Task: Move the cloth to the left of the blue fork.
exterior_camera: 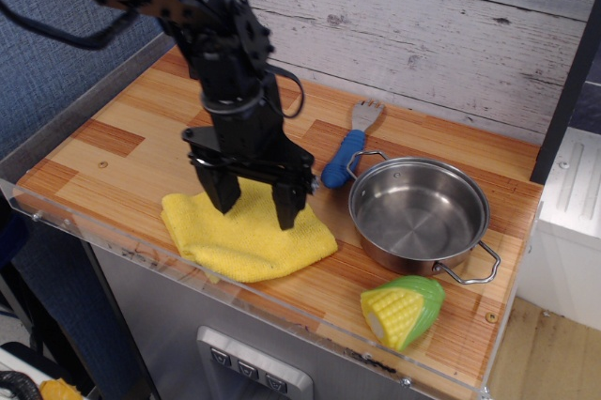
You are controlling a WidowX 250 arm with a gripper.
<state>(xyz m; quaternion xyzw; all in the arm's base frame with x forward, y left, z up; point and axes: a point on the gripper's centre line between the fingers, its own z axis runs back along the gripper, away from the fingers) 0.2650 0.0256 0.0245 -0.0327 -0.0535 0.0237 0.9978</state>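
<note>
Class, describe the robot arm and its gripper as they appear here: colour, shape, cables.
The arm is matte black throughout, built of chunky, blocky segments. A thin black cable loops out beside the wrist. The gripper has a wide black body ending in two tapered black fingers. No markings are legible.

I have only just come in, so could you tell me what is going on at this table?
One robot arm is working on the yellow cloth. Its pincer is open, fingers spread and pointing down onto the cloth, which lies flat near the front edge, not yet lifted. The blue fork, a steel pot and a toy corn sit untouched to the right.
</note>
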